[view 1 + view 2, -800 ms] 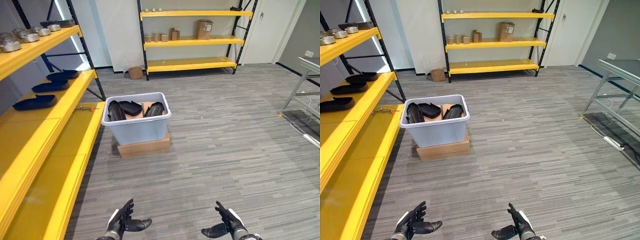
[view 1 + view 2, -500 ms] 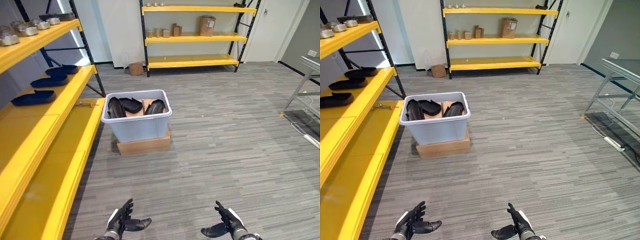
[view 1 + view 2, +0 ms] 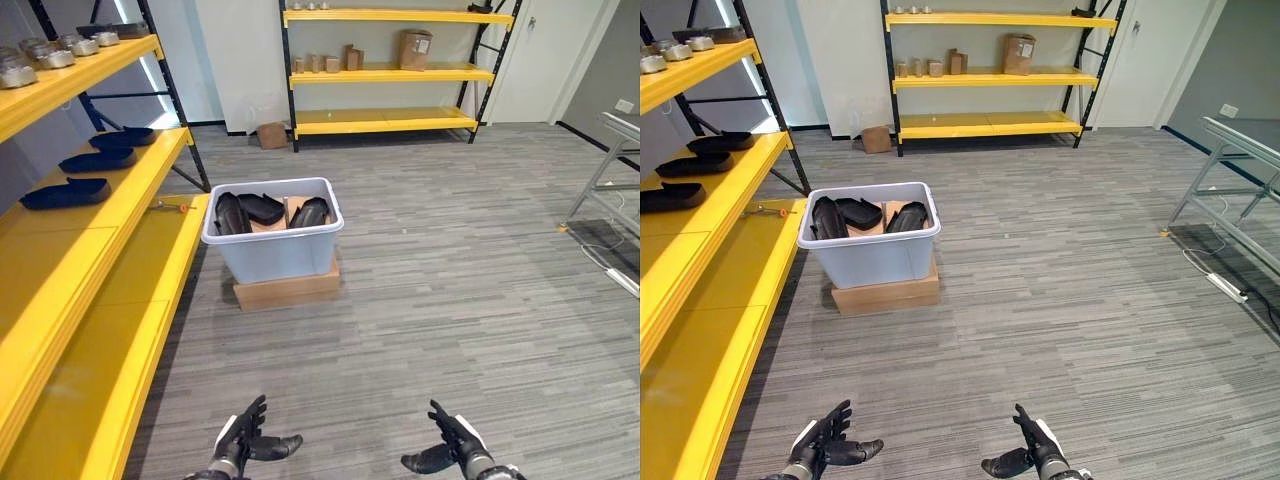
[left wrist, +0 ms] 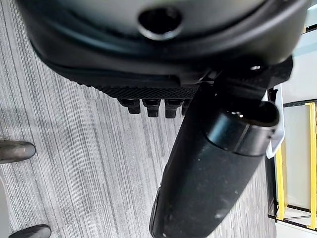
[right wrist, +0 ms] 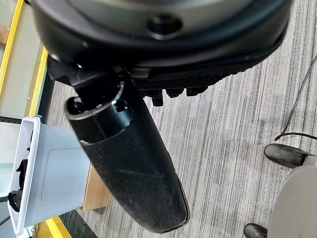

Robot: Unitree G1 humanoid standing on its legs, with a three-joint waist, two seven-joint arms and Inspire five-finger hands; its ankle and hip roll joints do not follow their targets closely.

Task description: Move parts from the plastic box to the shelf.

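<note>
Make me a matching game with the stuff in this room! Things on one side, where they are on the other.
Things:
1. black curved parts
2. pale blue plastic box
3. brown cardboard box
4. round silver metal parts

Places:
A. top level of the near yellow shelf
B. on a flat cardboard base on the floor
C. on the far shelf by the wall
D. inside the plastic box

Pairs: 1-D, 2-B, 3-C, 4-A

Black parts (image 3: 262, 212) — heaped in pale plastic box (image 3: 275, 255)

Your head's two eye views look down the floor (image 3: 450, 300), sharing the plastic box (image 3: 272, 240); each wrist view hugs its own hand.
</note>
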